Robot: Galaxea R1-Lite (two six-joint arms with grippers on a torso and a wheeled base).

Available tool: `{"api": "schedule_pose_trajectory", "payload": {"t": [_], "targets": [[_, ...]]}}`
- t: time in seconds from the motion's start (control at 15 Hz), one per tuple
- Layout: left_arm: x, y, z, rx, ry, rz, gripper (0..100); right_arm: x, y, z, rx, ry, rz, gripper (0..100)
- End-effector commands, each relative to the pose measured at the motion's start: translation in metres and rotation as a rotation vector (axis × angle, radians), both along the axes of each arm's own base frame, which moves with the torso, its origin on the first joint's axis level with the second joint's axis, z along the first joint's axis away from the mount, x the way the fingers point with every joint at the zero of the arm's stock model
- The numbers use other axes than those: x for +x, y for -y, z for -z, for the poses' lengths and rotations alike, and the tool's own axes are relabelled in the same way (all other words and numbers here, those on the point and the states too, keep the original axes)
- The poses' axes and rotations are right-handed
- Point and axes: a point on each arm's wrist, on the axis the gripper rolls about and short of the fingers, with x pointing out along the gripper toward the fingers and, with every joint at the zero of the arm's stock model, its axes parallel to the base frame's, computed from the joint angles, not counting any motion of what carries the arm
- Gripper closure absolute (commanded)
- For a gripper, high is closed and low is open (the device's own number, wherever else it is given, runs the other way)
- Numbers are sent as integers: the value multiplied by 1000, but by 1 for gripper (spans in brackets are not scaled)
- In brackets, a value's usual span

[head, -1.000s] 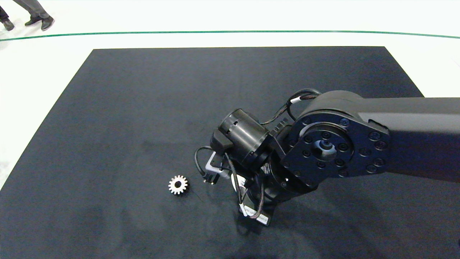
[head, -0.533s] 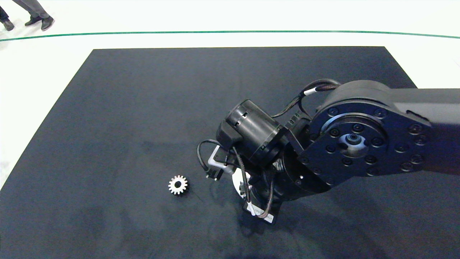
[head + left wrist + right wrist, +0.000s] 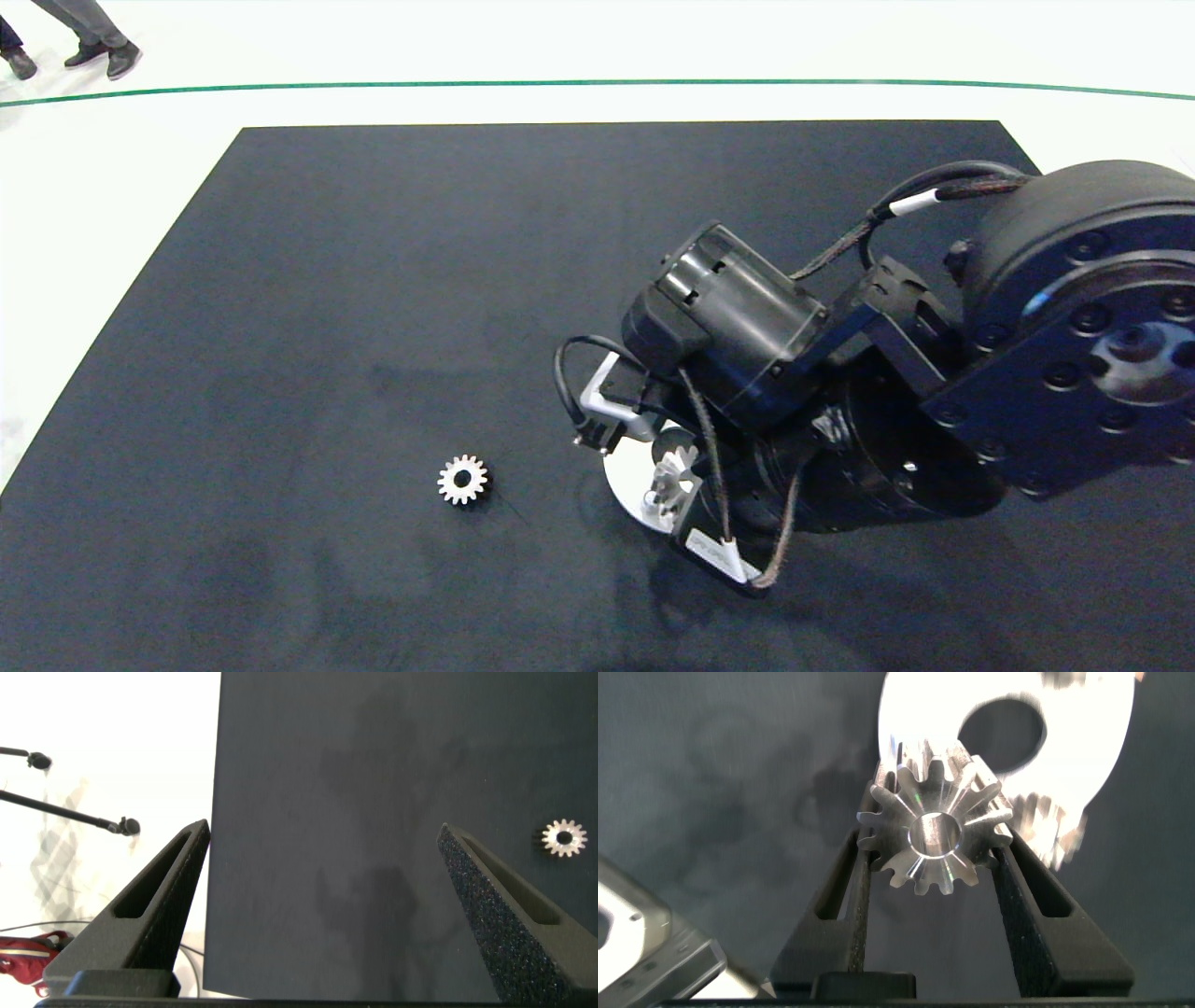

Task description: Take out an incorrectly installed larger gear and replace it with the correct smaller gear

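The larger gear [image 3: 935,836], silver with long pointed teeth and a small centre hole, sits between the two fingers of my right gripper [image 3: 934,849], which is shut on it. In the head view that gear [image 3: 674,469] shows under the right wrist, over a round silver plate [image 3: 625,467]. In the right wrist view the plate [image 3: 1088,728] lies behind the gear and shows an open round hole. The smaller gear [image 3: 463,480], with stubby teeth and a dark centre hole, lies flat on the black mat left of the plate. My left gripper [image 3: 322,835] is open over the mat's edge, with the smaller gear [image 3: 563,838] far off to one side.
The black mat [image 3: 373,280] covers the table, with white floor around it. The bulky right arm [image 3: 1027,355] hides the mat's right half. A person's shoes [image 3: 93,54] stand beyond the far left corner. A blurred toothed shape [image 3: 1050,826] shows at the plate's edge.
The right arm has risen a little, uncovering the silver plate and the gear in its fingers. The smaller gear has not moved.
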Motion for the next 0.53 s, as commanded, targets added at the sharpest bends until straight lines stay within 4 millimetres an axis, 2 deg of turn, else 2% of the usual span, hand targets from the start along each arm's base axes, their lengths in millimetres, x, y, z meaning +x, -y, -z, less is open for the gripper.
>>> {"api": "schedule_pose_trajectory", "payload": {"t": [0.07,0.27,0.53], "targets": [[-4,1,0,3,5,1,0,-27,40,-3,0,-28,61,100],[-5,1,0,8,8,2,0,-45,67,13,-52,-75,79,100],[-6,1,0,8,10,0,0,-55,82,40,-22,-79,129,100]]}}
